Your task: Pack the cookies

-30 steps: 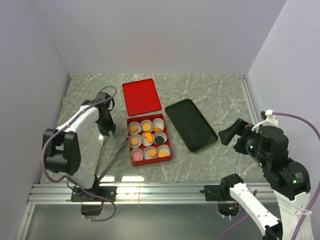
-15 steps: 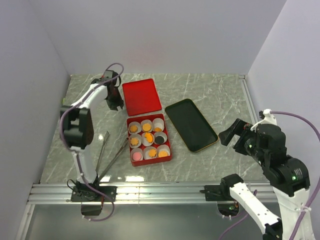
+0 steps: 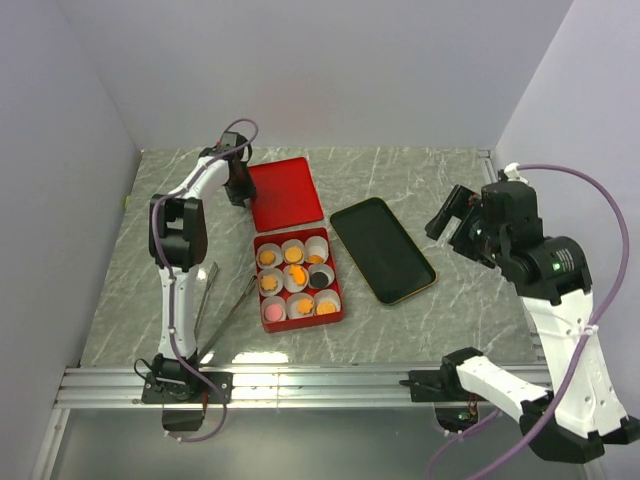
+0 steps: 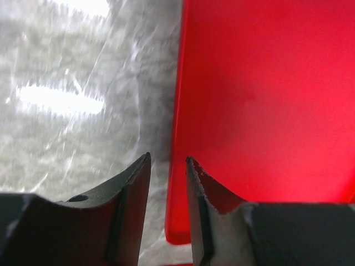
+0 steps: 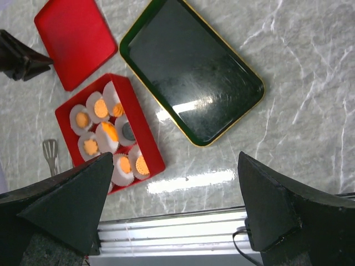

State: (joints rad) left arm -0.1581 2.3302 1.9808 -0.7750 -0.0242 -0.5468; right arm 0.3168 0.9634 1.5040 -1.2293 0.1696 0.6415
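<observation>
The cookies (image 3: 296, 275) lie in white paper cups inside an open red box (image 3: 336, 283). Most are orange, one pink (image 3: 272, 312). In the right wrist view the cookies (image 5: 109, 132) show in the same box (image 5: 145, 133). The red lid (image 3: 283, 193) lies flat behind the box. My left gripper (image 3: 238, 185) is at the lid's left edge. In the left wrist view the gripper (image 4: 168, 160) has its jaws a little apart, straddling the edge of the lid (image 4: 266, 100) and holding nothing. My right gripper (image 3: 447, 215) hangs high at the right; in its own view the gripper (image 5: 175, 188) is wide open and empty.
A black tray (image 3: 382, 248) with a yellow rim lies right of the box and is bare. Metal tongs (image 3: 222, 305) lie on the marble left of the box. One cup holds a dark disc (image 3: 320, 278). Walls close in the table on three sides.
My left arm swung from beside the tongs out to the lid's left edge, and its jaws parted slightly. My right arm rose and moved farther back, still open.
</observation>
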